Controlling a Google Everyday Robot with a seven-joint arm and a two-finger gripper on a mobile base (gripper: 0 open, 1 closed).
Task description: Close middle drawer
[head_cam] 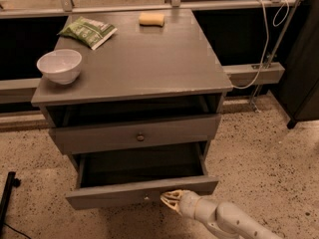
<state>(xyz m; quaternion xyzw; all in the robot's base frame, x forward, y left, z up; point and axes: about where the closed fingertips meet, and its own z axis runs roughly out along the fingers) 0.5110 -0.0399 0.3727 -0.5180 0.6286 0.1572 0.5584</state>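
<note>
Camera view: my claw (169,199) is at the near front of the open middle drawer (109,197), just right of its knob (145,198); wide or narrow, I cannot tell.

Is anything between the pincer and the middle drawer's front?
Nothing. The camera view shows the pincer right at the open middle drawer front, apparently touching it, with no object between.

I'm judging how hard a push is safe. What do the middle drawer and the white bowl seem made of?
The middle drawer looks like wood under matte grey paint: flat boards, dull surface. The bowl looks like glazed ceramic, perhaps plastic: smooth white with a soft sheen. The gripper sits low at the drawer's front, right of centre.
</note>
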